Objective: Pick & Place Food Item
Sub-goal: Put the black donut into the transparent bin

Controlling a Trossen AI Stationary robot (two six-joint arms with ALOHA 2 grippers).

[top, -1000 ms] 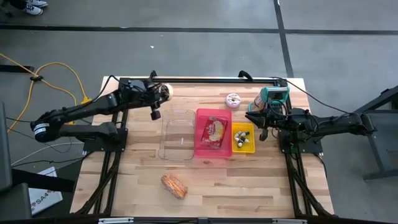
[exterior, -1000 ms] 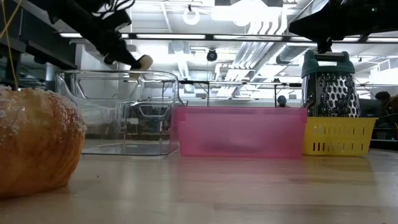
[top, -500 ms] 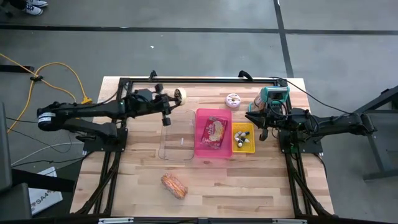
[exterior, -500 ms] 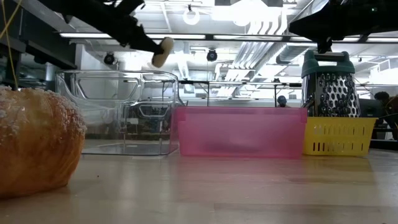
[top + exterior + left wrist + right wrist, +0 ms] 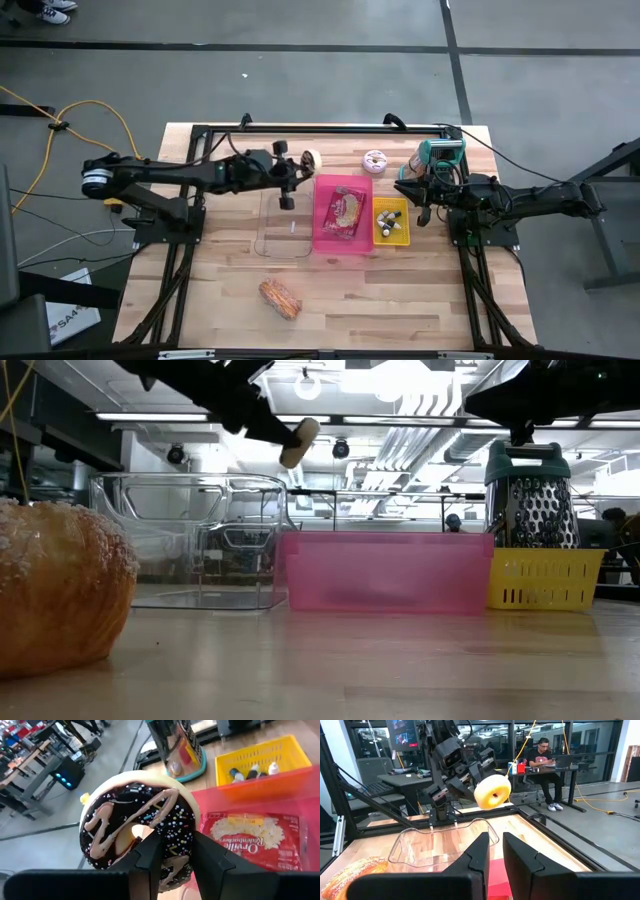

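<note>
Left gripper (image 5: 172, 851) gripping donut (image 5: 137, 822), dark fingers (image 5: 148, 862) pinching its lower edge. Donut showing chocolate icing, pink drizzle, sprinkles. Pink bin (image 5: 260, 800) lying beyond, holding popcorn bag (image 5: 247, 837). Yellow basket (image 5: 260, 760) sitting just right of bin, holding small bottles (image 5: 252, 771). Grater (image 5: 175, 745) standing beside basket.

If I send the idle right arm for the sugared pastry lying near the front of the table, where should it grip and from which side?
Probably from straight above, closing across the middle of the sugared pastry. It lies flat and elongated, angled on the bare table, so its short width suits the fingers best and nothing crowds it. The right hand waits by the yellow basket; the left hand holds a doughnut.
</note>
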